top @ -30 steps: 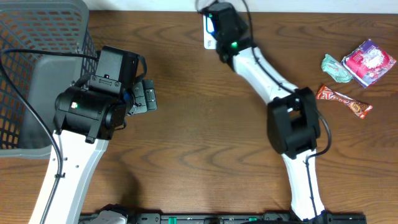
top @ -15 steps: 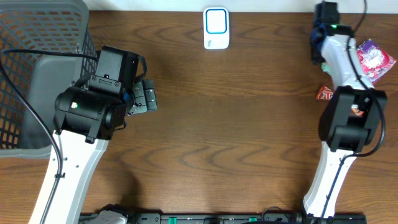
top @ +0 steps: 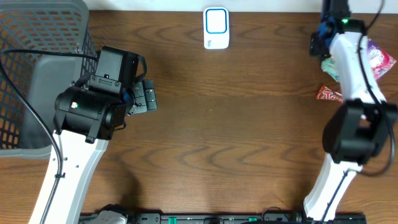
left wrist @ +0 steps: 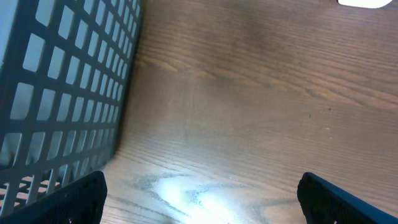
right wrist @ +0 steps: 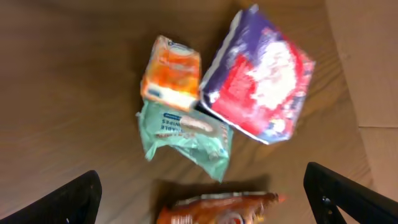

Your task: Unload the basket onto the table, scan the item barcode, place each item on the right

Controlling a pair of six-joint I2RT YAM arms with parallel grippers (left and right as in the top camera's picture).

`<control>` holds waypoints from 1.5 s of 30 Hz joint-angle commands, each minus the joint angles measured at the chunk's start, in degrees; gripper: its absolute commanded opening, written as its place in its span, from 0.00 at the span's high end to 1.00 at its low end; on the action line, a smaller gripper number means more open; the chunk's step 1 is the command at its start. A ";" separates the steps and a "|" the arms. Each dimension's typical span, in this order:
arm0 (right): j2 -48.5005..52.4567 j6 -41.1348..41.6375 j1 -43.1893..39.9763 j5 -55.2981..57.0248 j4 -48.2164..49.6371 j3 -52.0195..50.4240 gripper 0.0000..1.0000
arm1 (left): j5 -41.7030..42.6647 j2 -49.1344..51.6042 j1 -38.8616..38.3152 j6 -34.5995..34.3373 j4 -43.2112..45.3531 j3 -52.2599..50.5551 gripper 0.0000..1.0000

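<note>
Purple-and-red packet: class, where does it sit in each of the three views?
Overhead: purple-and-red packet at the far right edge, near the top.
Left wrist: not in it.
Right wrist: upper right of centre.
Shared landmark: orange-red wrapper close by, in overhead and right wrist.

Overhead view bright and sharp; glare on the table (left wrist: 186,190) at six o'clock in left wrist view; right wrist view blurred.
</note>
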 commanded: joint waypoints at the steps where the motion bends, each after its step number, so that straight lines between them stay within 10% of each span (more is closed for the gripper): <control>1: -10.62 5.11 0.07 -7.80 -3.15 0.46 0.01 | -0.52 -0.11 0.22 0.55 -0.22 0.22 0.02; 9: -27.87 15.10 1.81 -15.02 -16.26 -1.18 0.01 | -0.52 -0.11 0.22 0.55 -0.22 0.22 0.02; 24: -64.92 15.23 11.87 -23.54 -14.64 -36.28 0.01 | -0.52 -0.11 0.22 0.55 -0.22 0.22 0.02; 45: -69.16 15.23 11.87 -23.50 -31.30 -36.70 0.01 | -0.52 -0.11 0.22 0.55 -0.22 0.22 0.02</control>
